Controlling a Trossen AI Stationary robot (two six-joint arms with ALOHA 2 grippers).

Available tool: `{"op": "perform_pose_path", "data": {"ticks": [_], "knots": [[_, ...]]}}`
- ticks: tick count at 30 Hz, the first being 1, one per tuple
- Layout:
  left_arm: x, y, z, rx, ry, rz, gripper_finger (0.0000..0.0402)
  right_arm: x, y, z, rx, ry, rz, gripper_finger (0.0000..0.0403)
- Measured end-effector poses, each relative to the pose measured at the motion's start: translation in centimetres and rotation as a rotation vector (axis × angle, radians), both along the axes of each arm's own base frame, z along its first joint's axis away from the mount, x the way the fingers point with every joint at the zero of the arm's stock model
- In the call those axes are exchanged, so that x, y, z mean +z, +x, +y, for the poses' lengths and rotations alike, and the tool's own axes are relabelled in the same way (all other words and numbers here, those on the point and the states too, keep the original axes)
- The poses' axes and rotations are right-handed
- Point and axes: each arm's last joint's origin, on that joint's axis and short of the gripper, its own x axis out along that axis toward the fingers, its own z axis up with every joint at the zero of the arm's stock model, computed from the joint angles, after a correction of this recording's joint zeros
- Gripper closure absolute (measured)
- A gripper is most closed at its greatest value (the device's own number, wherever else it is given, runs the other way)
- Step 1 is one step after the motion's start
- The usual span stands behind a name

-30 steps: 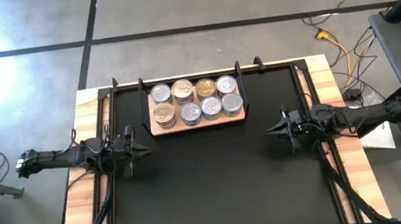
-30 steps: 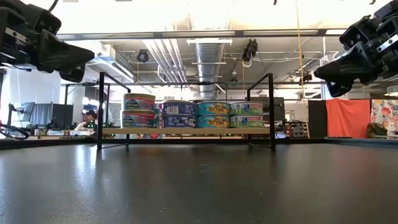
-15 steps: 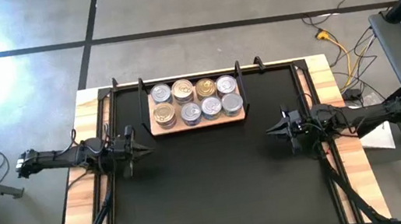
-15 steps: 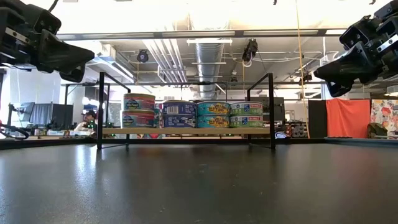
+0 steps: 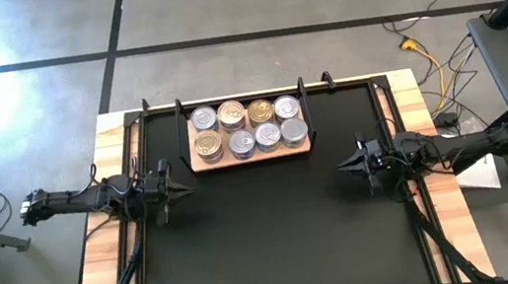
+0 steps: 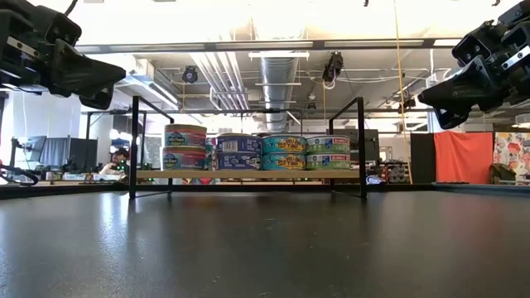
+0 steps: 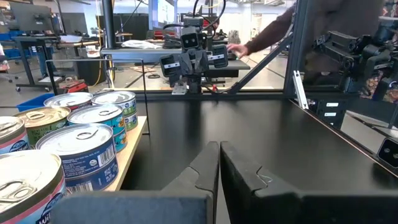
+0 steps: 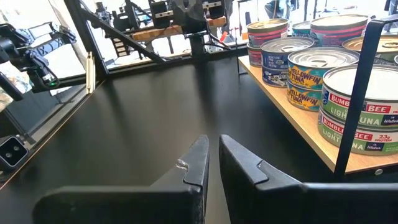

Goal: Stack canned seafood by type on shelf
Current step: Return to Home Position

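The canned seafood (image 5: 248, 128) stands on the shelf (image 5: 252, 154), a light-wood board with black wire posts at the table's far middle. The tins sit two high in two rows, lids silver or gold. In the low view their labels (image 6: 257, 152) run pink, blue, yellow-teal and green from left to right. My left gripper (image 5: 184, 191) hovers shut and level over the table's left side, pointing right, with nothing held (image 7: 219, 149). Opposite it, my right gripper (image 5: 341, 166) hovers shut over the right side, pointing left, also holding nothing (image 8: 213, 146). Both are well clear of the shelf.
Black table top (image 5: 268, 240) with wooden side strips lies bare between and in front of the grippers. The shelf's wire posts (image 6: 133, 145) rise above the tins. A person's arm (image 7: 267, 34) shows in the room beyond the table.
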Motion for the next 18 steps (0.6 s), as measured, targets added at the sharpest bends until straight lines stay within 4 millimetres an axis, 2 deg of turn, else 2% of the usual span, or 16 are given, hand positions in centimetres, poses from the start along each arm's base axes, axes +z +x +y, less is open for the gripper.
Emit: {"op": "perform_pose_path", "data": {"ticks": [18], "knots": [[0.0,0.0,0.0,0.0,0.0,0.0,0.0402,0.0,-0.01,0.45,0.043,0.0,0.0,0.0374]]}}
